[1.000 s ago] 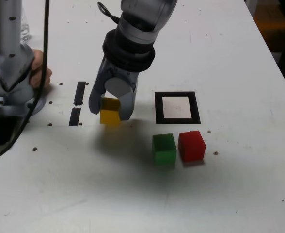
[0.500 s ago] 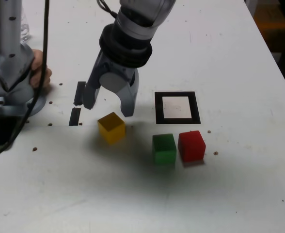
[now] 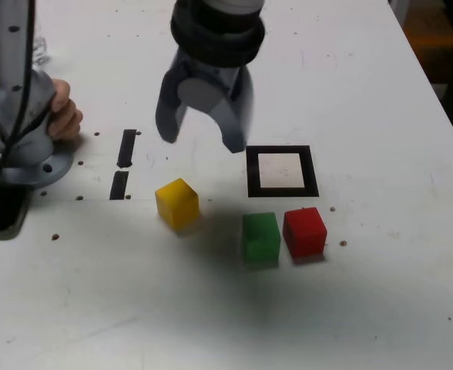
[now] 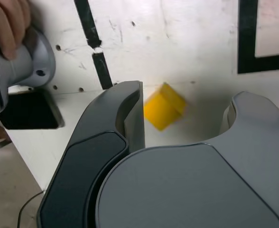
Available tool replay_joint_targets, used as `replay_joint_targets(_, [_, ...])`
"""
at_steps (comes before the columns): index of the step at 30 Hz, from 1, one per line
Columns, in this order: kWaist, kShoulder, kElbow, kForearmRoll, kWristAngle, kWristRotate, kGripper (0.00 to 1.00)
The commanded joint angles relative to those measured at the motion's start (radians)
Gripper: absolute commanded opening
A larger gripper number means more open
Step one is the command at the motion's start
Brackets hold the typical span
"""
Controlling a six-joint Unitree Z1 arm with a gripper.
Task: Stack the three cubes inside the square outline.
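The gripper [image 3: 202, 143] hung with its fingers [image 3: 230, 127] well apart and nothing between them, raised over the worktop [image 3: 373, 301]. A second before, they had been around the yellow cube [image 3: 178, 204]; now it sat on the worktop, turned so that one vertical edge faced the exterior view, in the same spot as half a second before. The fingers had since moved away from it, towards the top of the exterior view and its right. In that view the square outline [image 3: 311, 181] lay to the right of the yellow cube, nearer the worktop's slanting right edge, with no cube inside it. Below it in the view, the green cube [image 3: 260, 237] and the red cube [image 3: 305, 232] sat just beside each other, red to the right, both unmoved. To the left were two black bars [image 3: 126, 148], and farther out a person's hand [image 3: 65, 116] by the silvery base [image 3: 38, 150], near a dark tray-like thing [image 3: 3, 212]. The exterior view cut off the worktop's near edge and the upper arm. In the wrist view the yellow cube was blurred and partly covered by one finger, the square outline ran out of the picture, and only a sliver of red showed at the border.
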Motion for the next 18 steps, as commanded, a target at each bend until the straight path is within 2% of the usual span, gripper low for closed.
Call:
replay_joint_targets(1, [-0.010,0.018,-0.028,0.003,0.009,0.005,0.73])
replay_joint_targets(7, [-0.031,0.078,-0.147,0.003,0.027,0.023,0.76])
replay_joint_targets(14, [-0.022,0.161,-0.293,0.001,0.012,0.059,0.81])
replay_joint_targets(18, [0.000,0.208,-0.329,0.000,-0.014,0.067,0.83])
